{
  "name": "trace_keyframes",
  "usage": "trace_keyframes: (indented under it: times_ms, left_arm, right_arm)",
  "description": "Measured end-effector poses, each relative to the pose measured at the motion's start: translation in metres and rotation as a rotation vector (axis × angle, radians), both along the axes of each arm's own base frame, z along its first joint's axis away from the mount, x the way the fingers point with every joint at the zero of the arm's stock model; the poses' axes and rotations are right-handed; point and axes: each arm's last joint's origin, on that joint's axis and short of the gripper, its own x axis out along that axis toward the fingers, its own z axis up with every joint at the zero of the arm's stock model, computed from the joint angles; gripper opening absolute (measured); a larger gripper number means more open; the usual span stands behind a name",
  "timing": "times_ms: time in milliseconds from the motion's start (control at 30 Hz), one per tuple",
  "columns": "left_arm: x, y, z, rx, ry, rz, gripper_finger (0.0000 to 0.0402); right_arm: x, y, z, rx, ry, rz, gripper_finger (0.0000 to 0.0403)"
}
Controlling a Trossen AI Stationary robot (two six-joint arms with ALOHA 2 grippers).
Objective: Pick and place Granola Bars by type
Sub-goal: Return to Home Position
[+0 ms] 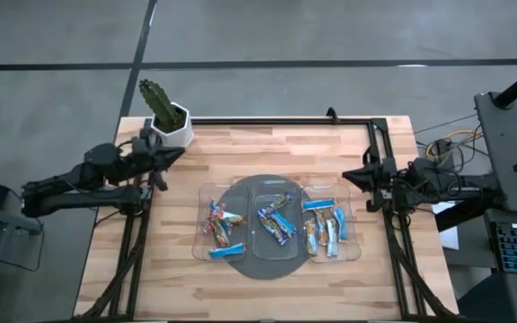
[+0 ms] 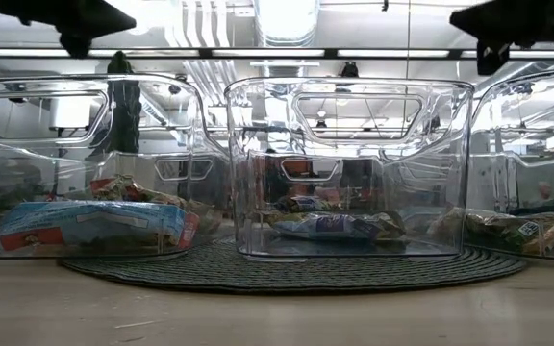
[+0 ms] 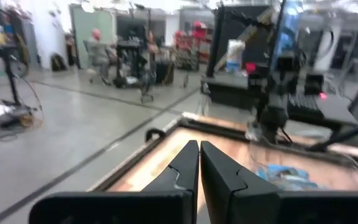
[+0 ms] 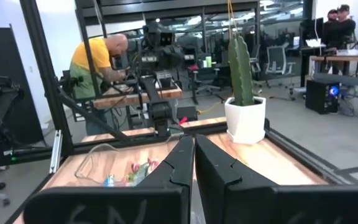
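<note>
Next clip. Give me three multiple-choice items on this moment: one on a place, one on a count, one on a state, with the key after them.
1. Where does the cactus stand?
A. Inside the middle bin.
B. At the table corner by the left arm.
C. Beside the right arm.

2. How many clear bins sit on the dark mat?
A. Two.
B. Three.
C. Five.

3. How do the fingers of the left hand and the right hand stand?
A. Both shut.
B. Both wide open.
C. Left shut on a bar.

Key:
1 B: the high view shows it at that corner.
2 B: three bins stand side by side there.
3 A: each wrist view shows its fingers pressed together with nothing between them.
</note>
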Motion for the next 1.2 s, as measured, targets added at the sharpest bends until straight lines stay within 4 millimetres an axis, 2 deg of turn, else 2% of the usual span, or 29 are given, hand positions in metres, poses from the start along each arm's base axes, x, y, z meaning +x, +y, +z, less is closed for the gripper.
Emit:
trace_keyframes:
  times_ms: [133,233,433,600,767,1200]
  left_arm:
    - [-0.003,0.000,-0.014,0.002,-0.020,0.023,0.0000]
    - [-0.001,0.000,-0.028,-0.020,-0.100,0.022,0.0000]
    - [0.006,0.002,-0.065,-0.062,-0.156,0.019,0.0000]
    - [0.010,0.000,-0.085,-0.064,-0.197,-0.066,0.0000]
    - [0.011,-0.002,-0.092,-0.064,-0.182,-0.146,0.0000]
    - [0.013,-0.005,-0.105,-0.121,-0.065,-0.198,0.0000]
  right_arm:
    - [-0.002,0.000,-0.015,0.017,0.005,0.000,0.0008]
    - [-0.002,0.000,-0.025,0.019,0.006,0.001,0.0008]
    - [-0.001,0.000,-0.044,0.031,0.022,0.002,0.0008]
    - [0.003,0.000,-0.059,0.053,-0.015,0.009,0.0008]
    - [0.006,0.001,-0.070,0.052,-0.009,0.032,0.0008]
    - [0.006,0.001,-0.070,-0.044,0.002,0.032,0.0009]
